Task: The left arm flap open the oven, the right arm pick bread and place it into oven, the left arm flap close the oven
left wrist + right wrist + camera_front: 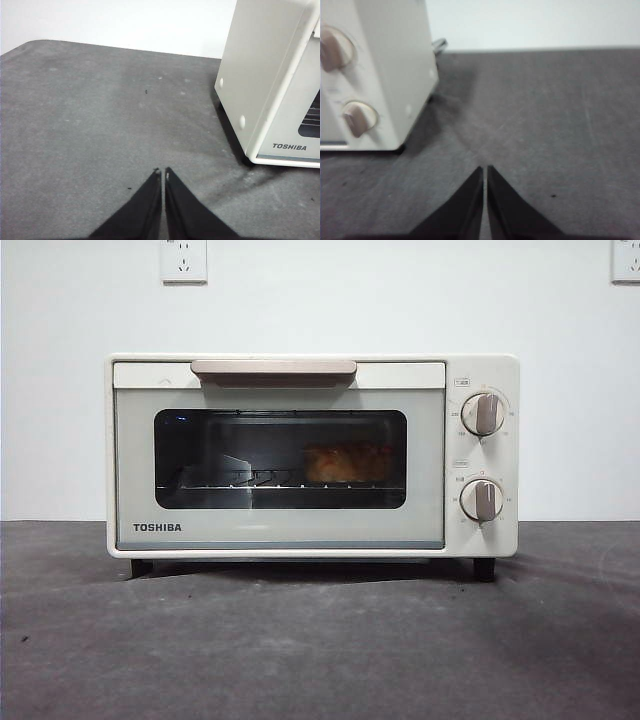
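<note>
The cream-white TOSHIBA oven (pixel 300 530) stands in the middle of the dark table with its door shut and the beige bar handle (pixel 273 368) at the top. The golden-orange bread (pixel 348 463) lies on the wire rack inside, behind the right part of the dark glass window. My left gripper (pixel 162 172) is shut and empty above the table, off the oven's left side (pixel 260 70). My right gripper (pixel 485 169) is shut and empty above the table, off the oven's right side (pixel 395 65). Neither arm shows in the front view.
Two beige knobs (pixel 483 413) sit on the oven's right panel and also show in the right wrist view (pixel 357 120). A white wall with power sockets (pixel 183 260) stands behind. The grey table (pixel 320 650) stretches in front of the oven.
</note>
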Action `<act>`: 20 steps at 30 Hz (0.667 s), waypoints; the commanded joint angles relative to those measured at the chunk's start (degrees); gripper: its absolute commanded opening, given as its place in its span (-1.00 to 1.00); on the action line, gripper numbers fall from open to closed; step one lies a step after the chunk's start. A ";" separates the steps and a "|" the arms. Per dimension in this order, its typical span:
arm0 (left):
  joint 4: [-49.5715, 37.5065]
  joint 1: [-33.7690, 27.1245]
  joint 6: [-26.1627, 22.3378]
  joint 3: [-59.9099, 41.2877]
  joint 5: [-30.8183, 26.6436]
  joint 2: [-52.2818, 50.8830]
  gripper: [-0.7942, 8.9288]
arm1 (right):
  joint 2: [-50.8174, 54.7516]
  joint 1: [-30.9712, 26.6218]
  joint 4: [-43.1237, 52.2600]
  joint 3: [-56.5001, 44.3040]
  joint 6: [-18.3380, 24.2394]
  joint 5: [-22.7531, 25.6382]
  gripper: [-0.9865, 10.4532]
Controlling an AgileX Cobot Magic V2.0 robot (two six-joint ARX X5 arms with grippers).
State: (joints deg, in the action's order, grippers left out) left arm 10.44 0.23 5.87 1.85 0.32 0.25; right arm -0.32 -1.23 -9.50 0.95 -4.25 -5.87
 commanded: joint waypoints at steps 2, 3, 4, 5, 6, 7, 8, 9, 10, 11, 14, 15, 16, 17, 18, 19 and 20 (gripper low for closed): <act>0.26 -0.07 -0.28 -1.16 0.04 -0.07 -0.79 | 0.11 -0.44 -0.39 -0.39 1.33 0.33 -0.81; 0.26 -0.07 -0.28 -1.16 0.04 -0.07 -0.79 | 0.11 -0.48 -0.31 -0.39 1.31 0.31 -0.81; 0.26 -0.07 -0.28 -1.16 0.04 -0.07 -0.79 | 0.11 -0.48 -0.15 -0.39 1.31 0.31 -0.81; 0.26 -0.07 -0.28 -1.16 0.04 -0.07 -0.79 | 0.11 -0.46 0.13 -0.39 1.31 0.26 -0.81; 0.26 -0.07 -0.28 -1.16 0.04 -0.07 -0.79 | 0.11 -0.48 0.50 -0.39 1.31 0.28 -0.81; 0.26 -0.07 -0.28 -1.16 0.04 -0.07 -0.79 | 0.11 -0.48 0.66 -0.39 1.31 0.28 -0.81; 0.26 -0.07 -0.28 -1.16 0.04 -0.07 -0.79 | 0.11 -0.46 0.63 -0.39 1.31 0.26 -0.81; 0.26 -0.07 -0.28 -1.16 0.04 -0.07 -0.79 | 0.11 -0.46 0.66 -0.39 1.31 0.28 -0.81; 0.26 -0.07 -0.28 -1.16 0.04 -0.07 -0.79 | 0.11 -0.46 0.66 -0.39 1.31 0.28 -0.81; 0.26 -0.07 -0.28 -1.16 0.04 -0.07 -0.79 | 0.11 -0.46 0.63 -0.39 1.31 0.28 -0.81; 0.26 -0.07 -0.28 -1.16 0.04 -0.07 -0.79 | 0.11 -0.46 0.63 -0.39 1.31 0.28 -0.81; 0.26 -0.07 -0.28 -1.16 0.04 -0.07 -0.79 | 0.11 -0.46 0.63 -0.39 1.31 0.28 -0.81; 0.26 -0.07 -0.28 -1.16 0.04 -0.07 -0.79 | 0.11 -0.46 0.66 -0.39 1.31 0.28 -0.81; 0.26 -0.07 -0.28 -1.16 0.04 -0.07 -0.79 | 0.11 -0.46 0.63 -0.39 1.31 0.28 -0.81; 0.26 -0.07 -0.28 -1.16 0.04 -0.07 -0.79 | 0.11 -0.46 0.63 -0.39 1.31 0.28 -0.81; 0.26 -0.07 -0.28 -1.16 0.04 -0.07 -0.79 | 0.11 -0.46 0.63 -0.39 1.31 0.28 -0.81; 0.26 -0.07 -0.28 -1.16 0.04 -0.07 -0.79 | 0.11 -0.46 0.63 -0.39 1.31 0.28 -0.81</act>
State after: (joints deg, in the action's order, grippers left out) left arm 10.44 0.23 5.87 1.85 0.32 0.25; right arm -0.30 -1.56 -9.26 0.93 -3.22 -5.76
